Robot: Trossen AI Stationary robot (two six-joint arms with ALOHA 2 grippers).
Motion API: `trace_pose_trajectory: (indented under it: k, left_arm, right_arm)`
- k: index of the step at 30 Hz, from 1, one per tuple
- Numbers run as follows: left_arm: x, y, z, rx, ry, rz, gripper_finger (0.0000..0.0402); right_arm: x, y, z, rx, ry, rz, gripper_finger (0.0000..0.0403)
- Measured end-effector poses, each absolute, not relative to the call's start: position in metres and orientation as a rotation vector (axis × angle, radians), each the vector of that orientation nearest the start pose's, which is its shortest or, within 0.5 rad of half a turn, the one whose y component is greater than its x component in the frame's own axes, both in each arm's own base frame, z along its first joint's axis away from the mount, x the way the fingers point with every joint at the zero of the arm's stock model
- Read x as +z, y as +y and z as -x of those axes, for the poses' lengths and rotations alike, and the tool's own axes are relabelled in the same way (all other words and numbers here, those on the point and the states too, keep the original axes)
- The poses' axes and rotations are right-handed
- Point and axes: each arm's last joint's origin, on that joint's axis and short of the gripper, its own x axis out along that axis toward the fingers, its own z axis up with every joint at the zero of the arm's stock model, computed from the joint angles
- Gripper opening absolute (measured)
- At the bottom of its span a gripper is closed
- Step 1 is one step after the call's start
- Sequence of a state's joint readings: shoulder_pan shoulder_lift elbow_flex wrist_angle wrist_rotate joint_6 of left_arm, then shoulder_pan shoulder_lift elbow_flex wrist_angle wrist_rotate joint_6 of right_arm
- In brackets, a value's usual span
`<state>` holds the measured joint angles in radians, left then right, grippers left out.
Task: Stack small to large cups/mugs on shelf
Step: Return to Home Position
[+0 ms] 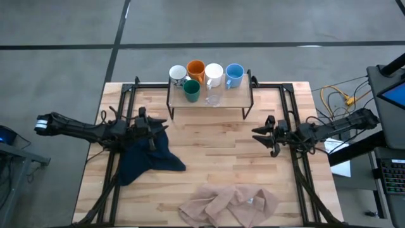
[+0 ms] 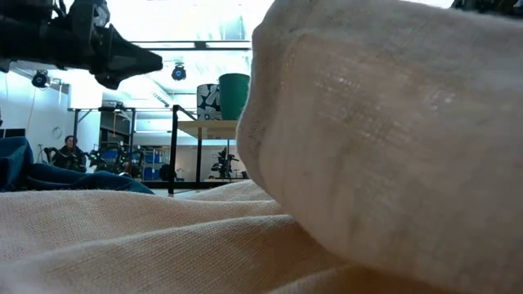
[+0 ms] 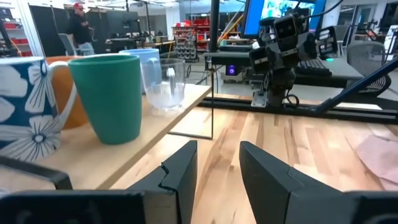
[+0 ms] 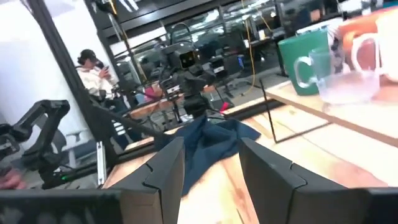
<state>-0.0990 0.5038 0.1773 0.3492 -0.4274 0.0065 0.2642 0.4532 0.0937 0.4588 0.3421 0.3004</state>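
Wood-topped shelf (image 1: 235, 102) stands at 12 o'clock on the table (image 1: 228, 158), and you will find all six vessels on it. The rear row, read from the 9 o'clock end to the 3 o'clock end, is the patterned mug (image 1: 178, 74), orange mug (image 1: 195, 69), white mug (image 1: 213, 74) and light blue mug (image 1: 234, 75). On the 6 o'clock side of that row, the green mug (image 1: 192, 91) stands upright close to the patterned and orange mugs, and the clear glass cup (image 1: 214, 97) stands just beside the white mug. Whether neighbouring vessels touch cannot be told. Your left arm (image 1: 82, 128) lies at 9 o'clock, its jaws released and empty, with the fingers (image 3: 180, 171) apart, over the upper edge of the dark blue cloth (image 1: 149, 161) and clear of the shelf. Your right arm (image 1: 335, 126) lies at 3 o'clock, its jaws likewise released, with the fingers (image 4: 165, 168) spread and nothing between them, well apart from the shelf. A crumpled beige cloth (image 1: 228, 206) lies at 6 o'clock.
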Motion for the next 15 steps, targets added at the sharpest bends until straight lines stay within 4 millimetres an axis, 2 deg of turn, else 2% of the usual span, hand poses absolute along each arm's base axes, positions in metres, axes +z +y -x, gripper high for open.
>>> trace_pose_trajectory:
  k: [5, 9, 15]
  left_arm:
    - [0.202, -0.001, -0.131, 0.328, -0.012, -0.003, 0.0107]
    - [0.193, -0.001, -0.130, 0.329, 0.012, -0.027, 0.0107]
    - [0.190, -0.001, -0.132, 0.330, 0.036, -0.043, 0.0107]
  right_arm:
    - [0.193, 0.025, -0.129, -0.070, -0.061, -0.339, 0.0148]
    - [0.188, 0.026, -0.132, -0.077, -0.016, -0.276, 0.0148]
    - [0.178, 0.027, -0.138, -0.089, 0.075, -0.222, 0.0148]
